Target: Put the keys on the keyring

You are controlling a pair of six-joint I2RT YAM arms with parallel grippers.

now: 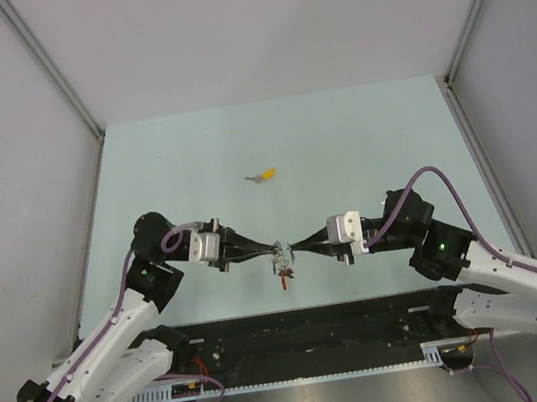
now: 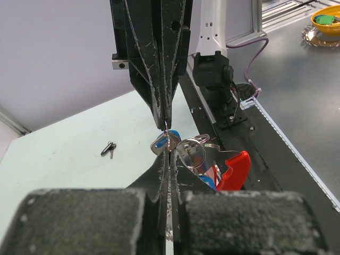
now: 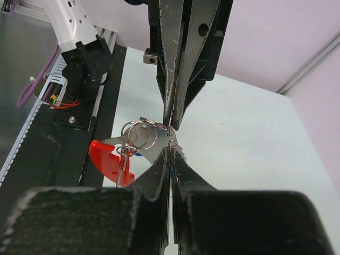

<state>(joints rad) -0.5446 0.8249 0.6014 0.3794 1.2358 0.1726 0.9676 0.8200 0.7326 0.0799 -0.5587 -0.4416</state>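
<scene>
Top view, progress: We are seeing the left gripper (image 1: 274, 250) and the right gripper (image 1: 294, 249) meeting tip to tip over the near part of the table (image 1: 360, 137). The keyring (image 1: 281, 258) is sitting between them, and its red strap (image 1: 286, 278) is hanging just below.
Top view, left to do: 1 yellow-capped key (image 1: 266, 175) is lying alone, well apart toward the far side, so we are judging the task unfinished.
Left wrist, grip: The left jaws are holding the keyring (image 2: 192, 151), and the right jaws are holding a key.
Left wrist, extra: This view is showing the blue-capped key (image 2: 159, 142) touching the rings, which are too small to make out from above. We cannot tell whether it is threaded on. A small dark object (image 2: 109, 149) is lying on the table, too small to name.
Right wrist, extra: We are seeing 2 overlapping silver loops of the keyring (image 3: 142, 133) beside the fingers, with the red strap (image 3: 105, 159) at the left. The blue cap is almost hidden here.
</scene>
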